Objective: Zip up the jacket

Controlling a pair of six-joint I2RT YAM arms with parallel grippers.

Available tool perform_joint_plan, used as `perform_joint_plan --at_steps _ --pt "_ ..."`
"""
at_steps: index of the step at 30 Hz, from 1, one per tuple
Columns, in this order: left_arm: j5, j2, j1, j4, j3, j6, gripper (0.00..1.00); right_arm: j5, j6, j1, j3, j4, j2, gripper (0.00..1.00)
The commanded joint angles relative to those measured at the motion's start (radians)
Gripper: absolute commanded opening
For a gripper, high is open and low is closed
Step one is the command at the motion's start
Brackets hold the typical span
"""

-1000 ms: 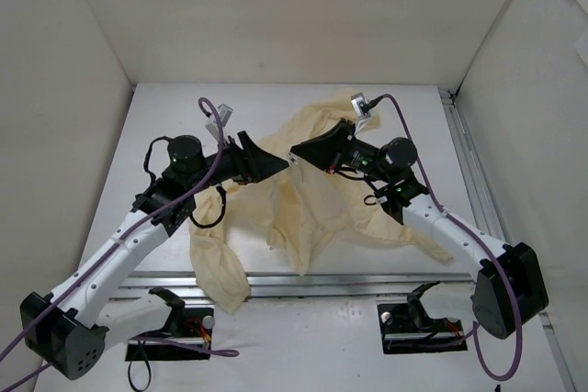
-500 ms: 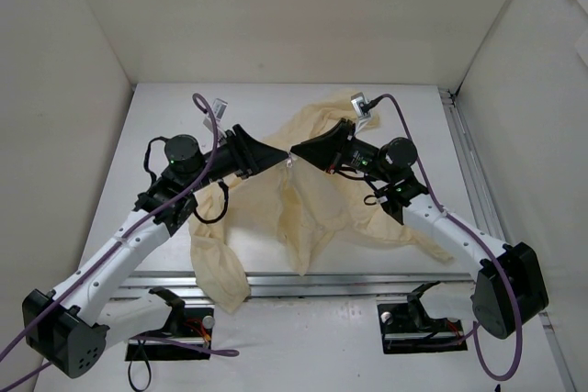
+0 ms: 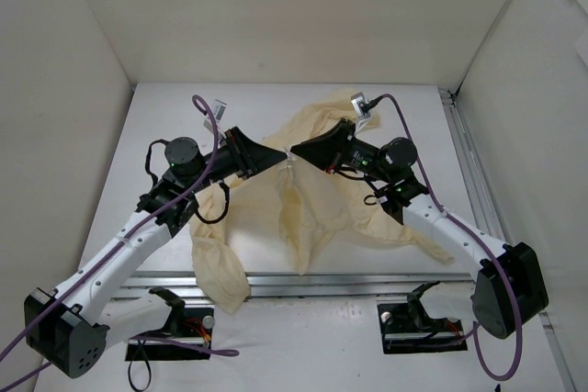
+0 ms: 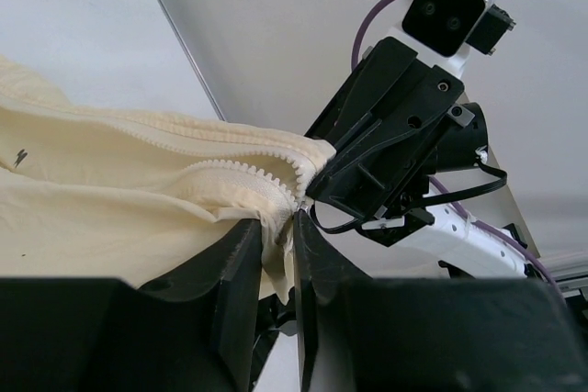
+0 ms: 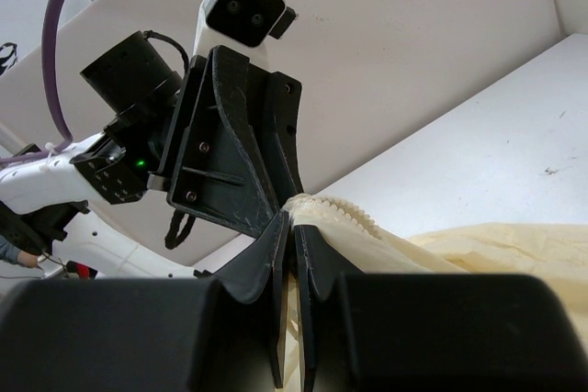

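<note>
Jacket (image 3: 317, 213) trails toward 6 o'clock — zipper (image 4: 248, 172) end pinched by left gripper (image 4: 276, 227) and right gripper (image 5: 290, 224), both narrow, tips meeting.

A white table (image 3: 165, 126) is closed in by white walls (image 3: 276, 16) on the left, far and right sides. A near rail (image 3: 367, 280) of metal is fitted along its front, and a right rail (image 3: 470, 172) along its side. A wrinkled jacket (image 3: 322, 218) is spread on the table from the middle toward the right, its centre raised off the surface. One sleeve (image 3: 220, 268) is laid over the near rail; the other is stretched toward the near right. Two black base plates (image 3: 170, 348) are set in front of the near rail.
</note>
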Motion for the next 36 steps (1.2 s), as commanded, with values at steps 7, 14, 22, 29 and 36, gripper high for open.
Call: perform_joint_plan --at_steps 7,14,22,29,36 --pt "0.035 -0.037 0.008 0.118 0.001 -0.004 0.2 0.022 0.001 0.008 0.032 0.086 -0.023 0.0" --pt "0.052 -0.048 0.008 0.151 -0.011 0.004 0.2 0.022 0.007 0.008 0.037 0.085 -0.023 0.0" --pt "0.053 -0.046 0.008 0.165 -0.017 0.006 0.0 0.022 0.013 0.005 0.04 0.085 -0.025 0.0" --pt "0.071 -0.039 0.008 0.159 -0.017 0.018 0.0 0.032 0.031 0.005 0.049 0.085 -0.023 0.0" --pt "0.121 0.021 -0.011 0.142 0.015 0.042 0.0 0.045 0.051 0.008 0.089 0.082 -0.002 0.0"
